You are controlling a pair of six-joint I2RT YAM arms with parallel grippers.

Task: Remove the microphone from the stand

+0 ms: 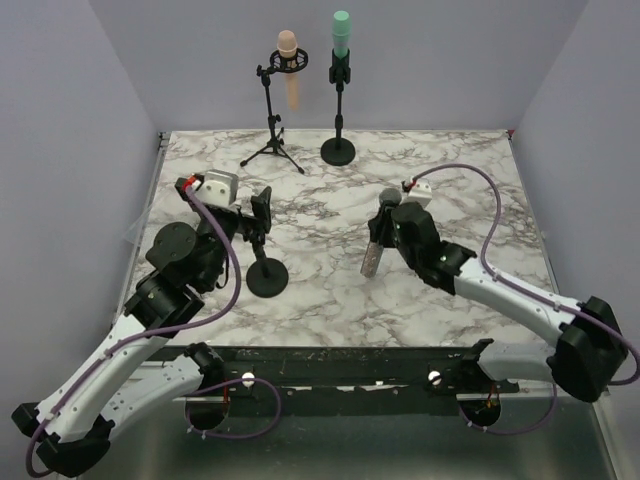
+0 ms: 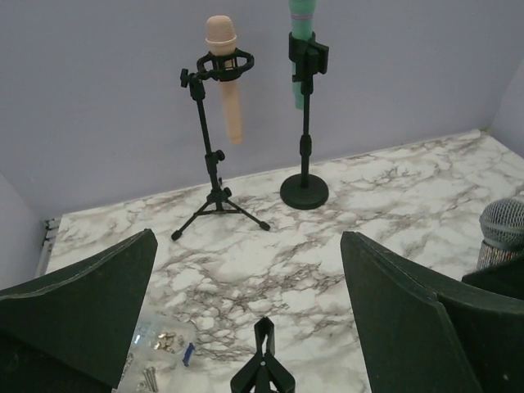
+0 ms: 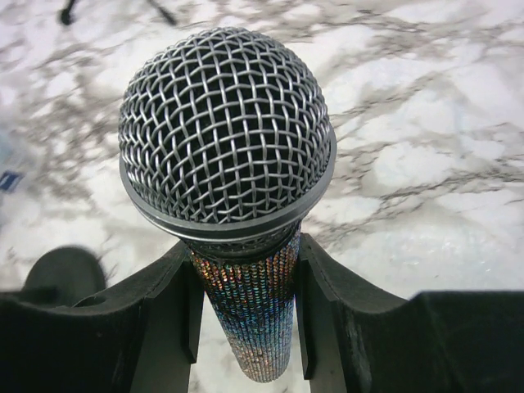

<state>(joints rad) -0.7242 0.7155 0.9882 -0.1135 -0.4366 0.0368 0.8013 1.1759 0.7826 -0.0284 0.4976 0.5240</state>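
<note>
My right gripper [image 1: 385,228] is shut on the microphone [image 1: 374,248], a glittery sequinned handle with a silver mesh head, tilted over the middle of the table. In the right wrist view both pads clamp the handle [image 3: 254,319] just under the head [image 3: 225,131]. The short black stand [image 1: 266,275] with a round base stands left of it, its clip [image 2: 264,368] empty. My left gripper [image 1: 260,215] is open above that clip, fingers [image 2: 409,319] wide apart. The mesh head also shows at the right edge of the left wrist view [image 2: 501,233].
A tripod stand with a peach microphone [image 1: 289,65] and a round-base stand with a green microphone [image 1: 341,40] stand at the back edge. A clear bag of screws [image 2: 155,348] lies near the left arm. Grey walls enclose three sides.
</note>
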